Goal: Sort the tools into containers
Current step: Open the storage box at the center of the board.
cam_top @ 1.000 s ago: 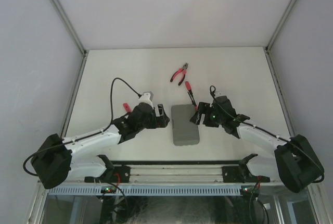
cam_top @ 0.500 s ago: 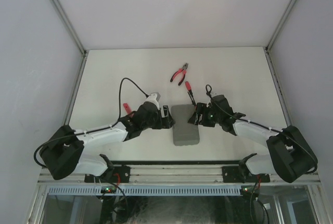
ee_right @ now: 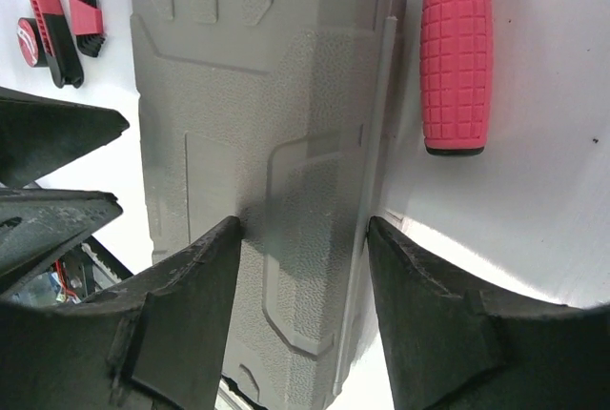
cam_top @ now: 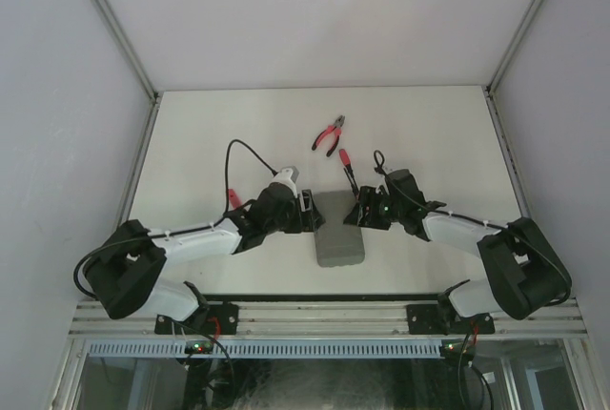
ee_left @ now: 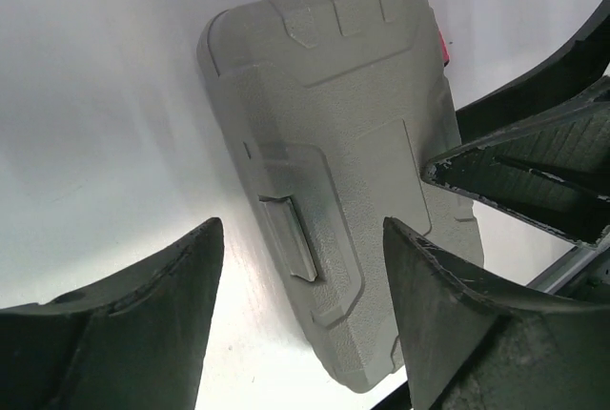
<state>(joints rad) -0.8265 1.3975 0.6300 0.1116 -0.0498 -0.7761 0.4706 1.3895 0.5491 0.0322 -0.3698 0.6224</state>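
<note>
The grey case (cam_top: 340, 229) lies closed on the table between both arms. My left gripper (cam_top: 307, 212) is at its left edge, open. In the left wrist view the gripper (ee_left: 305, 305) has one finger over the bare table and the other over the case (ee_left: 334, 143), near its latch (ee_left: 291, 236). My right gripper (cam_top: 360, 210) is open at the case's upper right. Its fingers (ee_right: 191, 315) straddle the right strip of the lid (ee_right: 257, 114). A red-handled driver (ee_right: 456, 57) lies just beyond. Red pliers (cam_top: 330, 135) and a screwdriver (cam_top: 347, 168) lie farther back.
Small red-and-black tools (ee_right: 43, 10), a comb-like piece (ee_right: 84, 10) and a red disc (ee_right: 27, 38) lie left of the case. A red piece (cam_top: 232, 196) shows by the left arm. The rail (cam_top: 324, 310) runs along the near edge.
Both arms have moved inward until their grippers flank the case. Both pairs of jaws have narrowed but still stand apart. The case and the tools have not moved.
</note>
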